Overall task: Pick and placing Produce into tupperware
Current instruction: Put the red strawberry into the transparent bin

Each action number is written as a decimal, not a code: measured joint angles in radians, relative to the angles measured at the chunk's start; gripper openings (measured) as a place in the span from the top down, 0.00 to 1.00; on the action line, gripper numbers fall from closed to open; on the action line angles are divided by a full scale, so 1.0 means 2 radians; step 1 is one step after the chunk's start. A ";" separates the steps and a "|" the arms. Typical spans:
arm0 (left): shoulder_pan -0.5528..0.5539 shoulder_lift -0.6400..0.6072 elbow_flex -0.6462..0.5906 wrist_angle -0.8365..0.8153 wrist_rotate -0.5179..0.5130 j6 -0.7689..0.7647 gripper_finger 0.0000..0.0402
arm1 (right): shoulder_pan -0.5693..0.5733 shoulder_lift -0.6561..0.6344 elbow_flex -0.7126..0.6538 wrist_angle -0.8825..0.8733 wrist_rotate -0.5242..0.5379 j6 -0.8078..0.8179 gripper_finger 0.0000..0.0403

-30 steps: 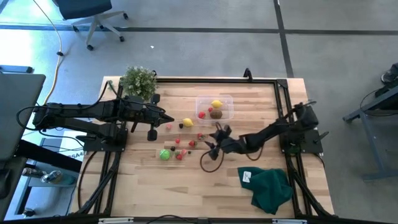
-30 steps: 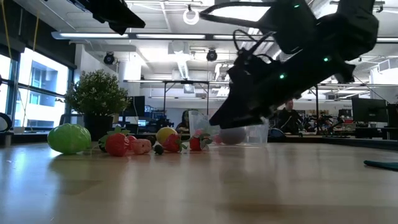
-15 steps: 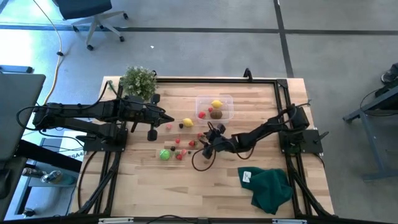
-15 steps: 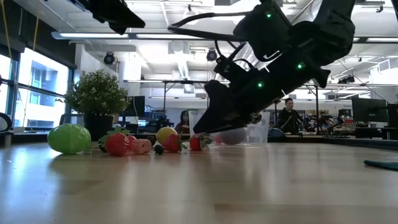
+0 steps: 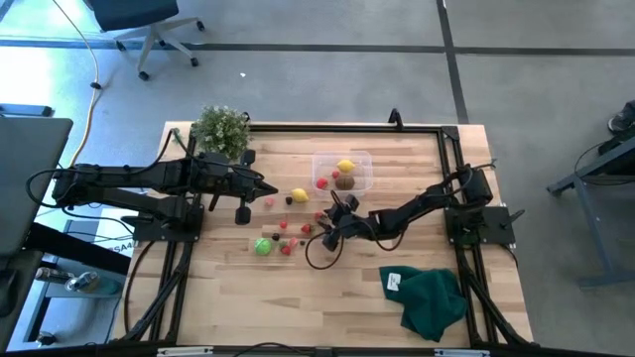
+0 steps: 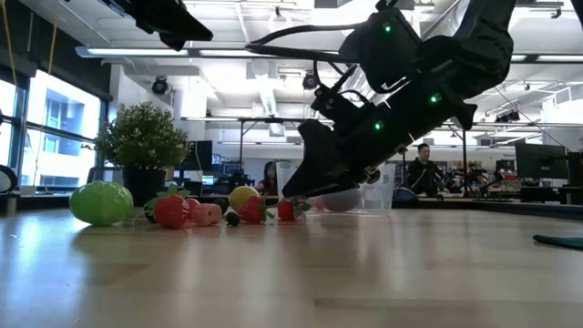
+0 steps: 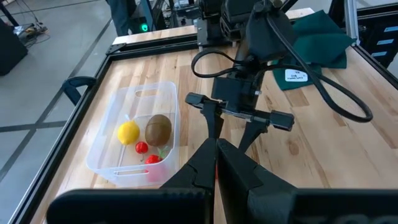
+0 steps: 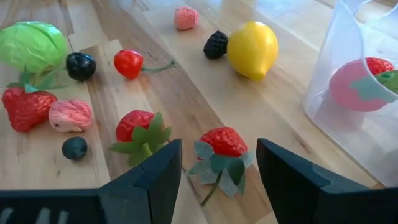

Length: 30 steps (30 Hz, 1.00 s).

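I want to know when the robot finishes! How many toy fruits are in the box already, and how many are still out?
Done: the tupperware holds a lemon, a brown fruit and a few red pieces. In hand: nothing yet; the right gripper is open over a strawberry. Left: about ten pieces, including the green cabbage. The left gripper waits.

Surface (image 5: 417, 159): pale wood planks, black frame. Tupperware (image 5: 343, 172): clear; inside a yellow lemon (image 7: 128, 132), brown kiwi (image 7: 158, 129), red bits. Loose produce: bright green cabbage (image 8: 31, 45), red strawberries (image 8: 222, 142) with green leaves, yellow lemon (image 8: 251, 42), pink piece (image 8: 69, 115), red cherry (image 8: 129, 63), black berries (image 8: 216, 45). Cloth (image 5: 434, 300): dark green, white label. Potted plant (image 5: 220, 129): leafy green. Arms black.
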State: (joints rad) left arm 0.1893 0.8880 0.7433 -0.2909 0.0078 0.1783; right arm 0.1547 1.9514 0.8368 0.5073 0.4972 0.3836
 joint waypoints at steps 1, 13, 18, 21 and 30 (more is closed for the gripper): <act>0.000 0.000 0.000 0.000 0.000 0.000 0.99 | 0.000 0.000 0.000 0.000 0.000 0.000 0.51; 0.000 0.000 0.000 0.000 0.000 0.000 0.99 | -0.005 0.032 0.000 0.040 0.004 0.015 0.51; 0.000 0.000 0.000 0.000 0.000 0.000 0.99 | -0.014 0.032 0.000 0.041 -0.016 0.015 0.51; 0.000 0.000 0.000 0.000 0.000 0.000 0.99 | -0.017 0.033 0.000 0.040 -0.017 0.014 0.51; 0.000 0.000 0.000 0.000 0.000 0.000 0.99 | -0.019 0.033 0.000 0.036 -0.023 0.014 0.51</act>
State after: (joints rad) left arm 0.1894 0.8879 0.7433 -0.2913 0.0078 0.1780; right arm 0.1173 2.0178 0.8375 0.5797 0.4507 0.4107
